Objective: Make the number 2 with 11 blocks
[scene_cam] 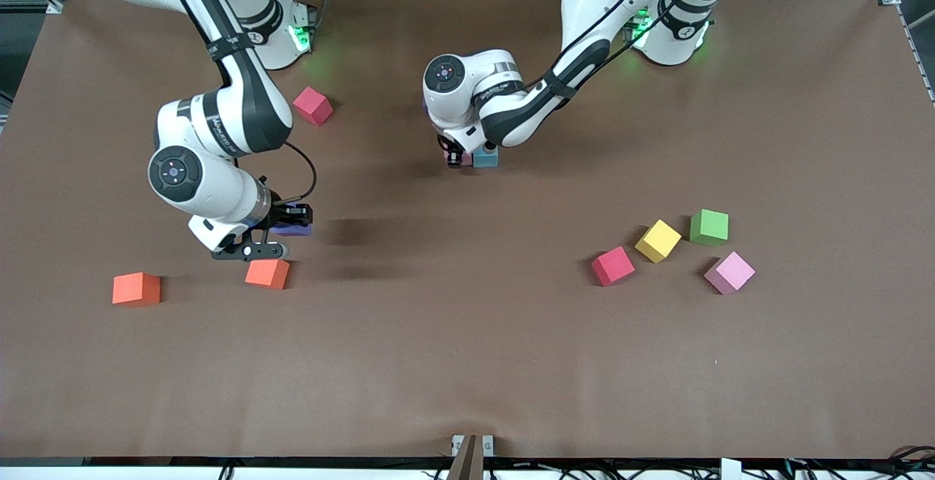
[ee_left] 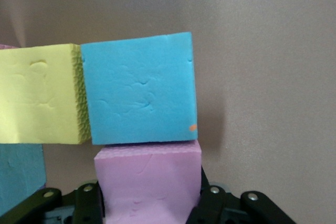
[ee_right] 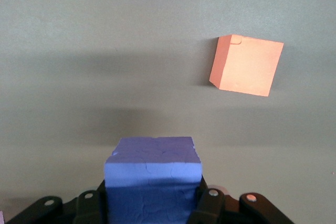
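The digit is about half built: a yellow block (ee_left: 39, 95) and blue block (ee_left: 139, 95) lie joined mid-worktop under the left tool (ee_left: 152, 203), which clamps a pink block (ee_left: 148, 182), while the right tool (ee_right: 155, 203) carries a purple block (ee_right: 154, 174) and seven lie scattered.

High front camera faces robots; wrist cameras (close-up) look past jaws.

A small matte green cube (scene_cam: 709, 227) sits on the brown desk (scene_cam: 467, 363), toward the left arm's end.
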Tool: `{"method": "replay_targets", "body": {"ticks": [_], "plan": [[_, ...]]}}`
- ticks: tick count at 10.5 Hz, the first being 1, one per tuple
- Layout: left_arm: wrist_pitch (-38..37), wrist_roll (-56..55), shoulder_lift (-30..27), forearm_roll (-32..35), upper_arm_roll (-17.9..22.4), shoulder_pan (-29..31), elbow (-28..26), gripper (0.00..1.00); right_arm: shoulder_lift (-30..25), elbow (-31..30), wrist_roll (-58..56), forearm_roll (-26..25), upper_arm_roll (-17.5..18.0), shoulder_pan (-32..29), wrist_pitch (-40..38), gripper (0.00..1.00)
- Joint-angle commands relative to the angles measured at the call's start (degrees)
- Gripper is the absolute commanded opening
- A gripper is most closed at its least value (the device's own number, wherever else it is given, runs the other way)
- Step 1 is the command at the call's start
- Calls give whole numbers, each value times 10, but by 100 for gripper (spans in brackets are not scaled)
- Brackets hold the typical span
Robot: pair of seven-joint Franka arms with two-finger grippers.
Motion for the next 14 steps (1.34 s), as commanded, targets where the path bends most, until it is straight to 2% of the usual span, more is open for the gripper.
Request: {"method": "replay_targets", "body": {"ticks": [1, 10, 14], "plan": [[-4, -100, -3, 38, -5, 0, -3, 42, -9, -10, -8, 12, 0, 5, 6, 0], [4, -101, 4, 48, -5, -9, -3, 47, -5, -10, -8, 12, 0, 7, 13, 0], [4, -101, 4, 53, -5, -9, -5, 47, -2, -9, -18, 15, 2, 36, 24, 0]]}}
